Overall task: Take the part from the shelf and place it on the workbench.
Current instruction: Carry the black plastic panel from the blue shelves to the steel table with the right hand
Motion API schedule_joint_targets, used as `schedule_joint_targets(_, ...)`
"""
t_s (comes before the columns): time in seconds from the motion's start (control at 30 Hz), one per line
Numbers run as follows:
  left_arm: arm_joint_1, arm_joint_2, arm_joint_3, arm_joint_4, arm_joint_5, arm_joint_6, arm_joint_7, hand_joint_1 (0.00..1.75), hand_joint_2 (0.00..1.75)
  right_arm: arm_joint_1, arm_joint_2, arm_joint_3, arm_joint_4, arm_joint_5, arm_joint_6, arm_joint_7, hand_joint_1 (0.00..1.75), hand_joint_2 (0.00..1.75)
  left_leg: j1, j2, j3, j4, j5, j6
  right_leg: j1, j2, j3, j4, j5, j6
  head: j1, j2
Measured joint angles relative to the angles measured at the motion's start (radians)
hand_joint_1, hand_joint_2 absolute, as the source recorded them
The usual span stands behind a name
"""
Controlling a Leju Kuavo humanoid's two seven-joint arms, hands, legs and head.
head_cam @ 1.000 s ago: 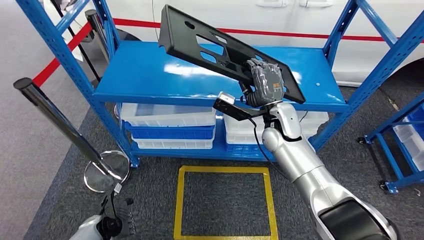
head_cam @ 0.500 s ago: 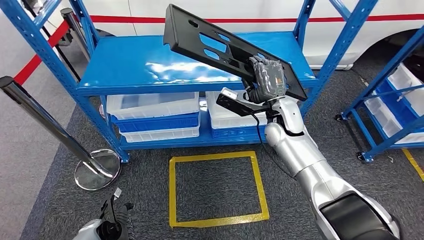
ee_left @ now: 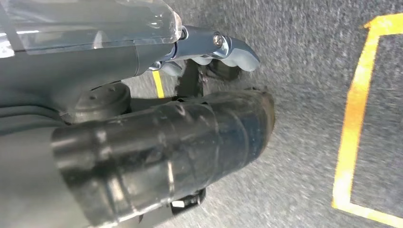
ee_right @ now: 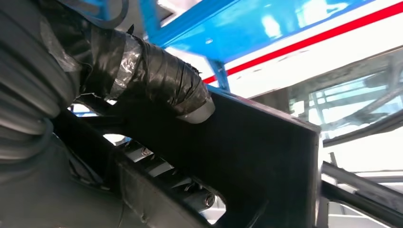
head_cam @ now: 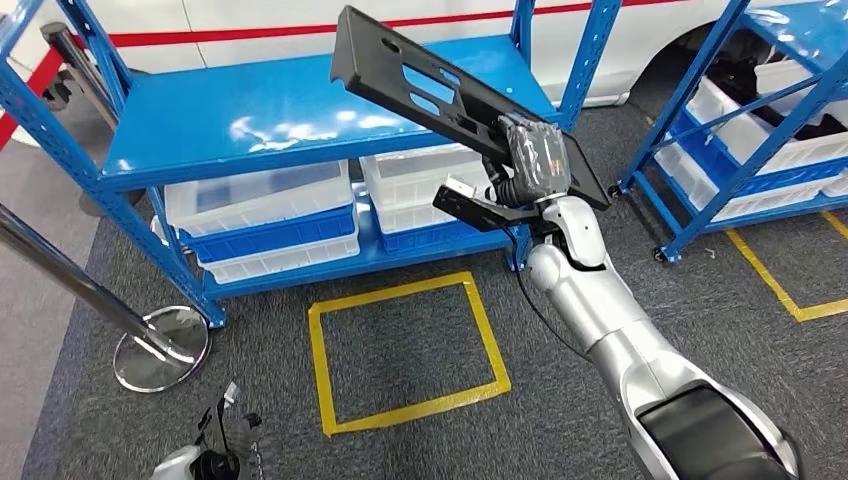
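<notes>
The part (head_cam: 400, 75) is a long flat black panel with cut-out slots, held up tilted in front of the blue shelf (head_cam: 250, 115). My right hand (head_cam: 535, 150) grips it at its near end, clear of the shelf board. In the right wrist view the taped thumb (ee_right: 161, 80) presses on the panel's dark face (ee_right: 266, 156). My left hand (head_cam: 222, 445) hangs low at my side over the carpet, holding nothing; the left wrist view shows its thick thumb (ee_left: 190, 123) with the fingers apart from it.
Translucent bins (head_cam: 260, 215) sit on the shelf's lower level. A yellow taped square (head_cam: 400, 350) marks the grey carpet ahead. A chrome stanchion base (head_cam: 160, 345) stands at the left. A second blue rack (head_cam: 760, 130) with bins stands at the right. A white car is behind.
The whole picture has shifted: the camera has turned right, so the shelf slides left and the second rack comes in. The right hand keeps the panel raised in the same grip.
</notes>
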Motion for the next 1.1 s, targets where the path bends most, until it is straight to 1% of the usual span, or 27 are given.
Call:
schedule_joint_targets(0.03, 0.006, 0.001, 0.0, 0.0, -0.001, -0.001, -0.002, 0.0, 0.0, -0.001, -0.004, 0.0, 0.002, -0.003, 0.001, -0.002, 1.75, 1.75, 0.003, 0.015, -0.008, -0.007, 0.015, 0.008, 0.001, -0.022, -0.011, 0.026, -0.036, 0.005, 0.002, 0.0)
schedule_joint_targets(0.1, 0.02, 0.005, 0.001, 0.002, -0.002, -0.003, -0.005, 0.0, 0.0, -0.002, -0.008, 0.0, 0.005, -0.005, 0.002, -0.006, 1.75, 1.75, 0.004, 0.044, -0.032, -0.013, 0.04, 0.018, -0.004, -0.073, -0.044, 0.143, -0.146, 0.015, 0.006, 0.0)
schedule_joint_targets(0.13, 0.027, 0.007, 0.001, 0.003, -0.002, -0.004, -0.005, 0.0, 0.0, -0.002, -0.01, 0.0, 0.006, -0.005, 0.002, -0.007, 1.75, 1.75, 0.004, 0.058, -0.046, -0.012, 0.051, 0.017, -0.009, -0.083, -0.058, 0.215, -0.186, 0.022, 0.006, 0.0)
schedule_joint_targets(0.17, 0.032, 0.009, 0.002, 0.004, -0.002, -0.004, -0.005, 0.0, 0.0, -0.002, -0.011, 0.0, 0.009, -0.006, 0.002, -0.008, 1.75, 1.75, 0.004, 0.071, -0.061, -0.011, 0.061, 0.016, -0.014, -0.087, -0.065, 0.274, -0.202, 0.029, 0.006, 0.0)
schedule_joint_targets(0.2, 0.036, 0.01, 0.002, 0.005, -0.002, -0.004, -0.005, 0.0, 0.0, -0.001, -0.011, 0.0, 0.011, -0.006, 0.002, -0.008, 1.75, 1.75, 0.005, 0.084, -0.077, -0.009, 0.071, 0.013, -0.018, -0.09, -0.058, 0.307, -0.196, 0.035, 0.006, 0.0)
schedule_joint_targets(0.23, 0.039, 0.01, 0.003, 0.006, -0.003, -0.005, -0.005, 0.0, 0.0, -0.001, -0.012, 0.0, 0.013, -0.006, 0.002, -0.008, 1.75, 1.75, 0.006, 0.096, -0.092, -0.006, 0.08, 0.009, -0.022, -0.094, -0.034, 0.306, -0.174, 0.04, 0.006, 0.0)
schedule_joint_targets(0.27, 0.04, 0.01, 0.003, 0.006, -0.003, -0.005, -0.005, 0.0, 0.0, -0.001, -0.012, 0.0, 0.014, -0.006, 0.002, -0.008, 1.75, 1.75, 0.007, 0.107, -0.106, -0.001, 0.087, 0.004, -0.024, -0.104, 0.009, 0.269, -0.152, 0.044, 0.006, 0.0)
schedule_joint_targets(0.3, 0.04, 0.011, 0.003, 0.006, -0.003, -0.005, -0.005, 0.0, 0.0, -0.002, -0.012, 0.0, 0.015, -0.007, 0.002, -0.009, 1.75, 1.75, 0.007, 0.117, -0.119, 0.005, 0.094, -0.001, -0.024, -0.123, 0.067, 0.204, -0.149, 0.044, 0.006, 0.0)
schedule_joint_targets(0.33, 0.041, 0.013, 0.003, 0.006, -0.003, -0.004, -0.005, 0.0, 0.0, -0.004, -0.012, 0.0, 0.014, -0.008, 0.002, -0.01, 1.75, 1.75, 0.006, 0.127, -0.128, 0.01, 0.099, -0.008, -0.019, -0.142, 0.123, 0.13, -0.161, 0.039, 0.006, 0.0)
schedule_joint_targets(0.37, 0.041, 0.015, 0.004, 0.006, -0.003, -0.004, -0.005, 0.0, 0.0, -0.005, -0.012, 0.0, 0.014, -0.009, 0.002, -0.011, 1.75, 1.75, 0.005, 0.137, -0.133, 0.012, 0.106, -0.015, -0.014, -0.156, 0.162, 0.072, -0.177, 0.03, 0.006, 0.0)
schedule_joint_targets(0.4, 0.041, 0.017, 0.004, 0.006, -0.005, -0.003, -0.005, 0.0, 0.0, -0.006, -0.012, 0.0, 0.015, -0.011, 0.003, -0.013, 1.75, 1.75, 0.003, 0.147, -0.136, 0.011, 0.113, -0.021, -0.008, -0.162, 0.181, 0.035, -0.19, 0.02, 0.006, 0.0)
schedule_joint_targets(0.47, 0.042, 0.02, 0.004, 0.007, -0.009, 0.0, -0.008, 0.0, 0.0, -0.006, -0.014, 0.0, 0.017, -0.016, 0.005, -0.016, 1.75, 1.75, 0.005, 0.159, -0.139, 0.005, 0.125, -0.036, -0.004, -0.146, 0.173, 0.019, -0.179, -0.004, 0.006, 0.0)
schedule_joint_targets(0.5, 0.042, 0.022, 0.004, 0.007, -0.011, 0.003, -0.01, 0.0, 0.0, -0.005, -0.016, 0.0, 0.018, -0.017, 0.006, -0.017, 1.75, 1.75, 0.007, 0.147, -0.144, 0.012, 0.115, -0.042, -0.005, -0.137, 0.166, 0.015, -0.17, -0.015, 0.006, 0.0)
schedule_joint_targets(0.53, 0.045, 0.024, 0.004, 0.008, -0.012, 0.007, -0.011, 0.0, 0.0, -0.005, -0.018, 0.0, 0.019, -0.018, 0.006, -0.016, 1.75, 1.75, 0.009, 0.126, -0.154, 0.033, 0.087, -0.047, -0.007, -0.129, 0.156, 0.013, -0.159, -0.026, 0.005, 0.0)
schedule_joint_targets(0.57, 0.049, 0.026, 0.004, 0.008, -0.013, 0.012, -0.01, 0.0, 0.0, -0.004, -0.019, 0.0, 0.019, -0.019, 0.006, -0.015, 1.75, 1.75, 0.011, 0.097, -0.171, 0.078, 0.043, -0.051, -0.009, -0.12, 0.145, 0.011, -0.147, -0.036, 0.005, 0.0)
schedule_joint_targets(0.63, 0.061, 0.029, 0.004, 0.011, -0.01, 0.024, 0.004, 0.0, 0.0, -0.003, -0.02, 0.0, 0.02, -0.02, 0.005, -0.012, 1.75, 1.75, 0.011, 0.057, -0.208, 0.212, -0.05, -0.051, -0.005, -0.098, 0.12, 0.011, -0.126, -0.047, 0.004, 0.0)
schedule_joint_targets(0.67, 0.07, 0.03, 0.004, 0.014, -0.009, 0.029, 0.018, 0.0, 0.0, -0.001, -0.021, 0.0, 0.021, -0.021, 0.005, -0.01, 1.75, 1.75, 0.011, 0.05, -0.218, 0.272, -0.077, -0.05, -0.002, -0.084, 0.107, 0.012, -0.116, -0.049, 0.004, 0.0)
schedule_joint_targets(0.7, 0.079, 0.03, 0.004, 0.016, -0.008, 0.033, 0.036, 0.0, 0.0, 0.0, -0.022, 0.0, 0.024, -0.024, 0.004, -0.009, 1.75, 1.75, 0.011, 0.048, -0.213, 0.299, -0.082, -0.047, 0.0, -0.07, 0.095, 0.013, -0.106, -0.05, 0.004, 0.0)
schedule_joint_targets(0.73, 0.089, 0.029, 0.004, 0.018, -0.007, 0.034, 0.058, 0.0, 0.0, 0.001, -0.024, 0.0, 0.027, -0.028, 0.004, -0.008, 1.75, 1.75, 0.011, 0.046, -0.191, 0.289, -0.069, -0.043, 0.002, -0.055, 0.083, 0.015, -0.097, -0.049, 0.005, 0.0)
schedule_joint_targets(0.77, 0.098, 0.028, 0.004, 0.02, -0.005, 0.035, 0.08, 0.0, 0.0, 0.002, -0.026, 0.0, 0.031, -0.032, 0.004, -0.009, 1.75, 1.75, 0.011, 0.04, -0.15, 0.242, -0.046, -0.038, 0.003, -0.041, 0.071, 0.016, -0.088, -0.047, 0.004, 0.0)
schedule_joint_targets(0.83, 0.109, 0.027, 0.004, 0.023, 0.002, 0.034, 0.115, 0.0, 0.0, 0.001, -0.028, 0.0, 0.036, -0.042, 0.004, -0.012, 1.75, 1.75, 0.011, 0.004, -0.057, 0.102, -0.02, -0.026, 0.003, -0.018, 0.051, 0.021, -0.072, -0.041, 0.005, 0.0)
schedule_joint_targets(0.87, 0.11, 0.027, 0.004, 0.023, 0.006, 0.033, 0.128, 0.0, 0.0, 0.001, -0.029, 0.0, 0.038, -0.047, 0.004, -0.016, 1.75, 1.75, 0.011, -0.012, -0.026, 0.05, -0.018, -0.023, 0.002, -0.008, 0.042, 0.021, -0.062, -0.036, 0.004, 0.0)
schedule_joint_targets(0.93, 0.104, 0.029, 0.005, 0.024, 0.015, 0.031, 0.153, 0.0, 0.0, -0.001, -0.028, 0.0, 0.042, -0.056, 0.005, -0.025, 1.75, 1.75, 0.009, -0.02, -0.008, 0.012, -0.016, -0.022, -0.001, 0.009, 0.032, 0.014, -0.041, -0.023, 0.005, 0.0)
schedule_joint_targets(0.97, 0.095, 0.029, 0.006, 0.024, 0.019, 0.032, 0.167, 0.0, 0.0, 0.0, -0.028, 0.0, 0.045, -0.06, 0.006, -0.03, 1.75, 1.75, 0.011, -0.012, -0.011, 0.007, -0.006, -0.021, -0.001, 0.016, 0.029, 0.007, -0.032, -0.016, 0.005, 0.0)
schedule_joint_targets(1.0, 0.084, 0.031, 0.008, 0.024, 0.023, 0.033, 0.18, 0.0, 0.0, -0.001, -0.029, 0.0, 0.048, -0.064, 0.008, -0.035, 1.75, 1.75, 0.013, -0.001, -0.015, 0.0, 0.005, -0.017, 0.001, 0.008, 0.025, 0.006, -0.033, -0.011, 0.006, 0.0)
schedule_joint_targets(1.03, 0.07, 0.034, 0.01, 0.025, 0.027, 0.035, 0.194, 0.0, 0.0, -0.003, -0.03, 0.001, 0.05, -0.068, 0.01, -0.039, 1.75, 1.75, 0.015, 0.01, -0.02, -0.007, 0.017, -0.011, 0.003, -0.011, 0.017, 0.02, -0.052, -0.006, 0.008, 0.0)
schedule_joint_targets(1.1, 0.046, 0.045, 0.015, 0.025, 0.033, 0.037, 0.217, 0.0, 0.0, -0.007, -0.03, 0.009, 0.052, -0.076, 0.016, -0.048, 1.75, 1.75, 0.016, 0.035, -0.036, -0.012, 0.036, -0.002, 0.002, -0.064, -0.013, 0.112, -0.138, 0.0, 0.011, 0.0)
